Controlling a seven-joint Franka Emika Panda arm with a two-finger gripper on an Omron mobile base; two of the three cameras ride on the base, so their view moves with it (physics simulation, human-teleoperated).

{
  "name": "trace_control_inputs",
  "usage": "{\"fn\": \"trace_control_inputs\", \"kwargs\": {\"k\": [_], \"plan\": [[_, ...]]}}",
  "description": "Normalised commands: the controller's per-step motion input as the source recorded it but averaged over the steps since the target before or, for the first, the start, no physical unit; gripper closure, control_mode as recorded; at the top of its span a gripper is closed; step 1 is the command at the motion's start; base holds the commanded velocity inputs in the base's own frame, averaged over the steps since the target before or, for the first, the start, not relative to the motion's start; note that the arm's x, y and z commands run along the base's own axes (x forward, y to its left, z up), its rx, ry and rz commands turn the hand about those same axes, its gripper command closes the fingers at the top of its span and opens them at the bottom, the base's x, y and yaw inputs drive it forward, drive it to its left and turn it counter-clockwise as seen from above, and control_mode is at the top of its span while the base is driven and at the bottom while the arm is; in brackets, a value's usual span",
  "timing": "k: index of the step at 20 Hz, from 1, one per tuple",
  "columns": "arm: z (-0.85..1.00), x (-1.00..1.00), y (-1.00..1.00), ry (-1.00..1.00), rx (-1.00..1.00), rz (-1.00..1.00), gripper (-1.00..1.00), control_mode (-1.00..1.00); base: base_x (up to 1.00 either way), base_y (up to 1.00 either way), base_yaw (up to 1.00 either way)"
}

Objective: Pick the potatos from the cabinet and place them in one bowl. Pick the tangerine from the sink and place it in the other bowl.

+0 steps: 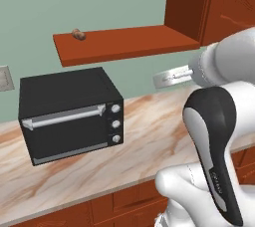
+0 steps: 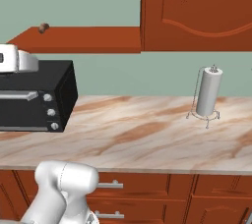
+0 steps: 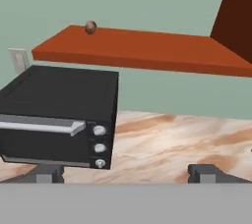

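On the shelf [image 3: 147,51], each potato [image 3: 90,27] looks small, firm and rough-skinned; grip across its middle with the open gripper [image 3: 127,173].

Open air above shelf board [image 3: 147,51] of cabinet [image 2: 197,12], two potatoes [image 3: 90,27] near far end. Black toaster oven [image 1: 67,114] blocking below shelf. Bare marble counter [image 2: 138,134] between oven and paper-towel holder [image 2: 207,94].
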Motion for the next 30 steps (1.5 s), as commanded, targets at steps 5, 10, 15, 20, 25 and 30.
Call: {"fn": "trace_control_inputs", "kwargs": {"k": [5, 10, 15, 20, 25, 30], "plan": [[0.91, -0.01, 0.05, -0.06, 0.01, 0.00, -1.00, -1.00, 0.00, 0.00, 0.00], [0.73, 0.00, 0.00, 0.00, 0.05, 0.03, -1.00, -1.00, 0.00, 0.00, 0.00], [0.07, 0.09, 0.00, 0.14, 0.11, 0.07, -1.00, -1.00, 0.00, 0.00, 0.00], [-0.63, 0.62, -0.01, 0.11, 0.13, 0.07, -1.00, -1.00, 0.00, 0.00, 0.00], [-0.65, 0.82, 0.00, 0.03, 0.04, 0.01, -1.00, -1.00, 0.00, 0.00, 0.00], [-0.03, 0.56, 0.00, 0.00, 0.00, 0.00, -1.00, -1.00, 0.00, 0.00, 0.00]]}}
